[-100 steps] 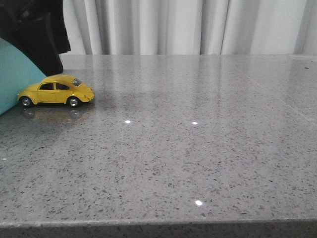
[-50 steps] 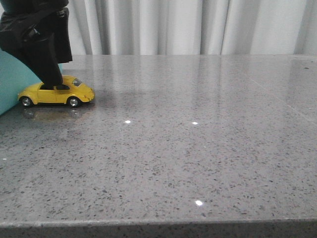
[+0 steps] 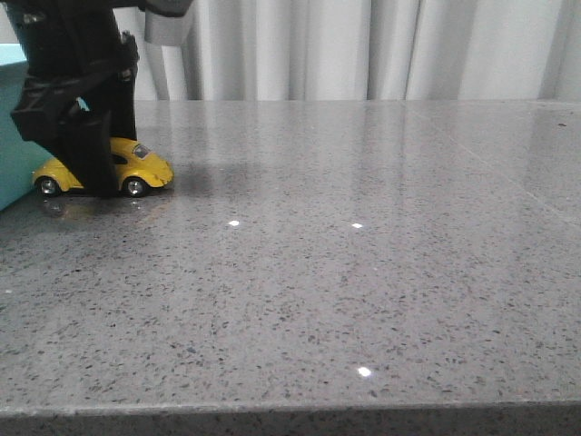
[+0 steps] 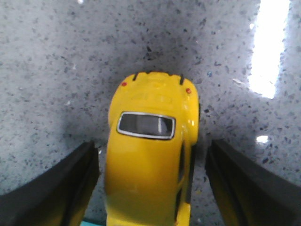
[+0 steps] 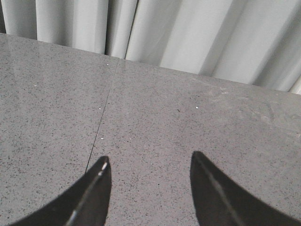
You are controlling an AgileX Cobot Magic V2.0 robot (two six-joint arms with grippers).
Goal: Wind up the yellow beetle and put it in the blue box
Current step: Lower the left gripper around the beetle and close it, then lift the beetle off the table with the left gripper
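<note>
Left pincer [image 4: 150, 188] straddles the yellow beetle [image 4: 150, 155], fingers wide, not touching.

My left gripper [image 3: 95, 177] has dropped from up above the yellow beetle [image 3: 136, 168] right down around it, and now my fingers [image 4: 61, 188] straddle the car's sides, open, with a gap each side. My arm now covers the car's middle and more of the blue box [image 3: 14, 154] behind it.
</note>
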